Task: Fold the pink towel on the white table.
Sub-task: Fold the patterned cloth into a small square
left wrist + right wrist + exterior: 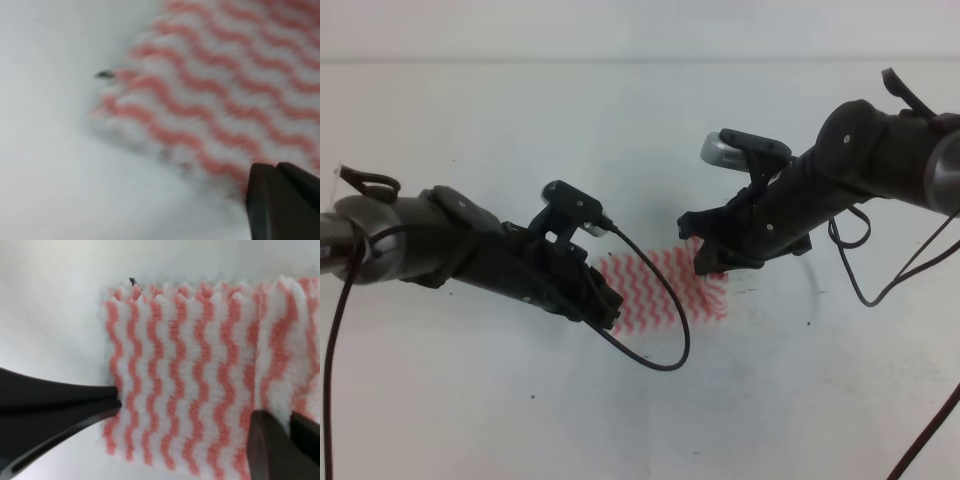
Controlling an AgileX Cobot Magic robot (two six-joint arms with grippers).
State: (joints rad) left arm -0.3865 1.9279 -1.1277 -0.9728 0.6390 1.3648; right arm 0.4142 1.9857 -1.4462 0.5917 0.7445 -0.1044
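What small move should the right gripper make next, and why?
Probably move the right gripper left, kept closed: its fingers are together on the pink towel's raised right part, so moving left should carry that part over for the fold.

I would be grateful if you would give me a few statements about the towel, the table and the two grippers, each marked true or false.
1. The pink towel lies on the white table. True.
2. The towel has plain solid pink colouring. False: it has pink-and-white wavy stripes.
3. The left gripper is at the towel's left edge in the high view. True.
4. The right gripper hangs far from the towel, over bare table. False: it is right over the towel's upper right part.
5. A second cloth lies on the table. False: only one towel is in view.
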